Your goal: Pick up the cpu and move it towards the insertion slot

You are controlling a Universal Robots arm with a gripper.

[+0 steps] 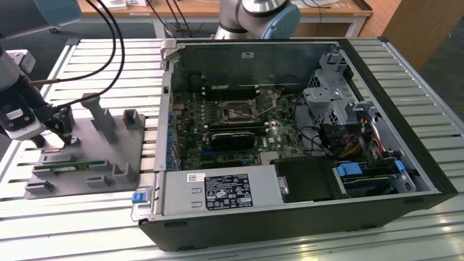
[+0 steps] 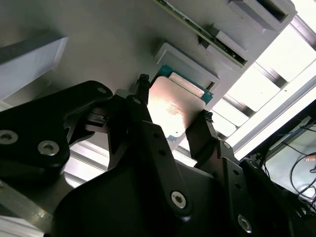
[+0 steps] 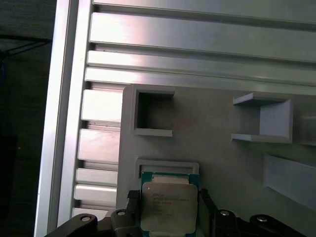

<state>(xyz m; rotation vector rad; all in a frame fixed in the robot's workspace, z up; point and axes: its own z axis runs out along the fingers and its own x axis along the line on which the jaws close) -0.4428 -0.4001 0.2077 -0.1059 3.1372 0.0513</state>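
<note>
The cpu (image 3: 169, 206), a small square chip with a silver face and a green edge, lies at its shallow nest on the grey plastic tray (image 3: 222, 163). In both wrist views my gripper (image 3: 168, 196) has its two black fingers pressed against opposite edges of the cpu (image 2: 175, 106), so my gripper (image 2: 174, 98) is shut on it. In the exterior view my gripper (image 1: 64, 130) hangs over the tray (image 1: 80, 179) at that view's left. The insertion slot (image 1: 238, 112), a square socket with a metal frame, sits on the motherboard inside the open computer case, well to the exterior view's right of the tray.
A long green memory stick (image 1: 69, 165) lies in the tray with several upright holders (image 1: 101, 117) around it. The open case (image 1: 290, 136) holds a black card (image 1: 230, 140), cables and drive cages. The table is ribbed aluminium (image 1: 94, 65). The arm's base (image 1: 257, 16) stands behind the case.
</note>
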